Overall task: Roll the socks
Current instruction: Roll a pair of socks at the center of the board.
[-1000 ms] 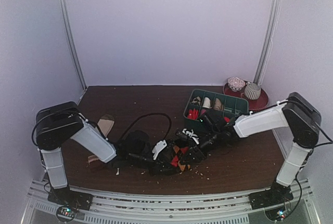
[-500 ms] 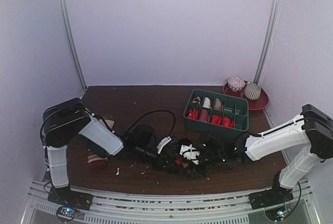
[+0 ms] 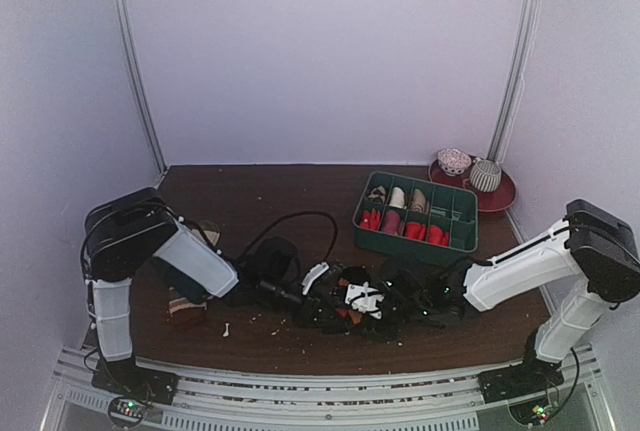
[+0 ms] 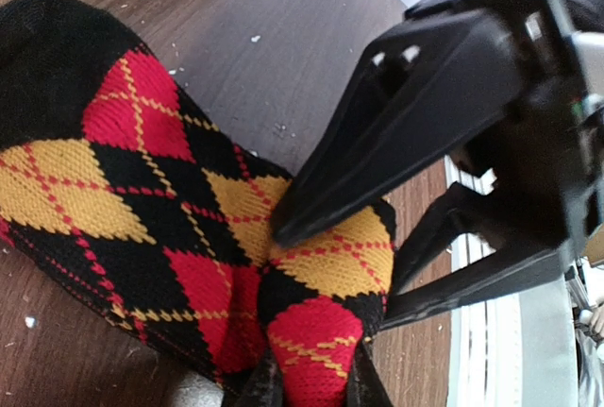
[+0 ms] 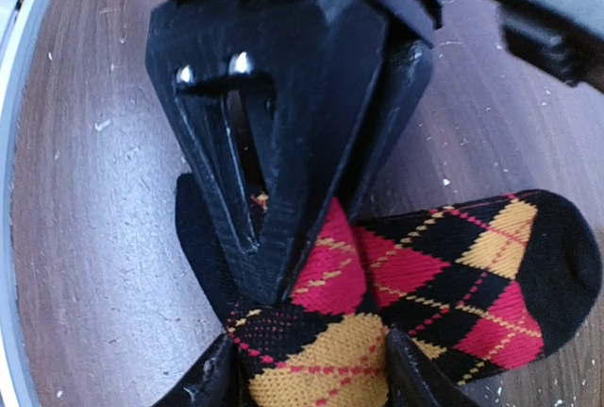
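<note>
Left wrist view: two hands meet on the argyle sock [image 4: 142, 190], which lies on the counter [image 4: 283, 29] near the front edge, midway between the arm bases.

The left hand [image 4: 313, 383] is pinched almost shut on a bunched fold of the sock, probably to anchor it for rolling. The right hand [image 5: 307, 379] stands half spread with a finger on either side of the same fold; whether it squeezes cannot be told. The sock's black toe end lies loose on the wood. From above, both forearms run low and nearly level, reaching inward, fingers pointing at each other.
</note>
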